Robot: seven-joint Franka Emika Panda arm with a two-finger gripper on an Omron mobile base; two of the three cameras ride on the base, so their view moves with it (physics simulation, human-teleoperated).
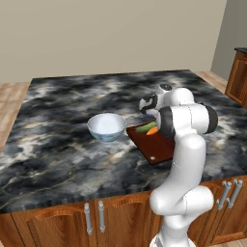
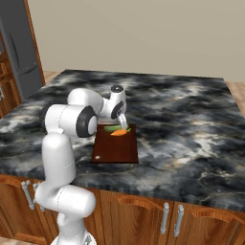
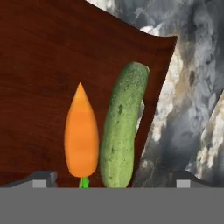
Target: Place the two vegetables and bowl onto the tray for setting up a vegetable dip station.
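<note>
Nearest the camera in the hand view, the fingers [image 3: 112, 178] stand spread wide with nothing between them, one tip at the lower left and one at the lower right of the frame, with both vegetables lying in the span between. The carrot [image 3: 81, 135] and the green vegetable [image 3: 120, 129] lie side by side on the tray [image 3: 52, 74], nearly touching, the green one so close to the tray's edge that part of it seems to sit on or over the rim (I cannot tell whether it overhangs). So two of the three things look done, as a judgement from how they lie. What is left is the bowl [image 1: 106, 127], which stands on the bench [image 1: 58, 154] just beside the tray's upper-left corner in the left base view, apart from it. The tray's near half, toward the lower middle of the right base view, is bare wood [image 2: 115, 149], and that looks like room enough for the bowl; the vegetables crowd only the far end. Beyond, the bench stretches bare toward the top of both base views, so the arm has open space to lift and swing toward the bowl. The tray's raised rim is the edge the bowl would need to clear.
</note>
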